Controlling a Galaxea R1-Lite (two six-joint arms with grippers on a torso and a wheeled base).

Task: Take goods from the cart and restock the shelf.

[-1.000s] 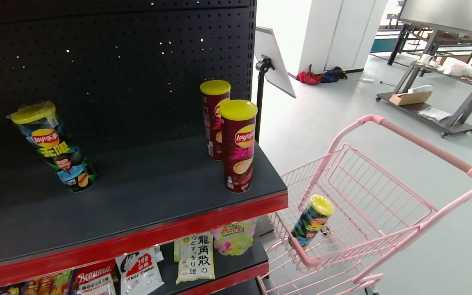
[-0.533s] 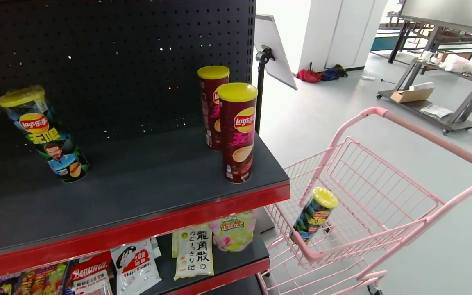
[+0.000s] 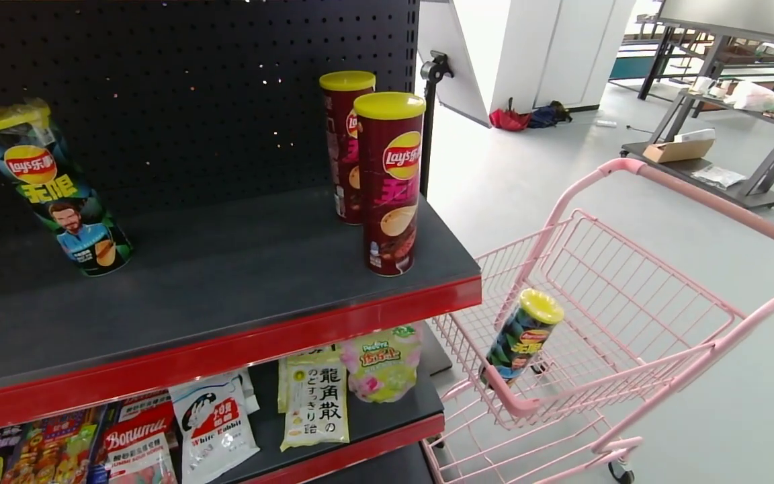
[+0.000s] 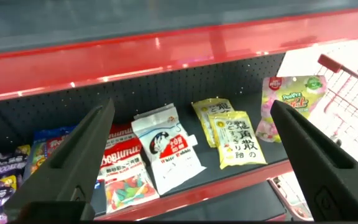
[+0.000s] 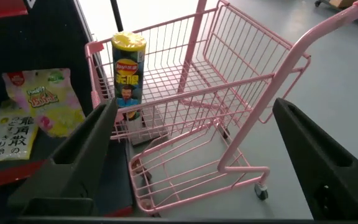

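Note:
A green-and-black chip can with a yellow lid [image 3: 521, 336] leans inside the pink wire cart [image 3: 696, 195], to the right of the shelf. My right gripper [image 5: 194, 102] hovers open near the cart [image 5: 303, 56], a little away from that can [image 5: 128, 78]. On the dark upper shelf board [image 3: 226, 282] stand two maroon cans [image 3: 388, 185] at the right end. A matching green can [image 3: 51, 191] stands tilted at the left. My left gripper [image 4: 191, 104] is open, facing the lower shelf under the red shelf edge [image 4: 166, 50].
Snack bags [image 3: 316, 403] lie on the lower shelf [image 4: 235, 137]. A board on a black stand [image 3: 447, 74] rises behind the shelf's right end. Metal racks [image 3: 729, 154] stand at the back right. Grey floor spreads around the cart.
The head camera has shifted: shelf and cans sit higher in the picture and the cart looks nearer. The cans themselves have not moved.

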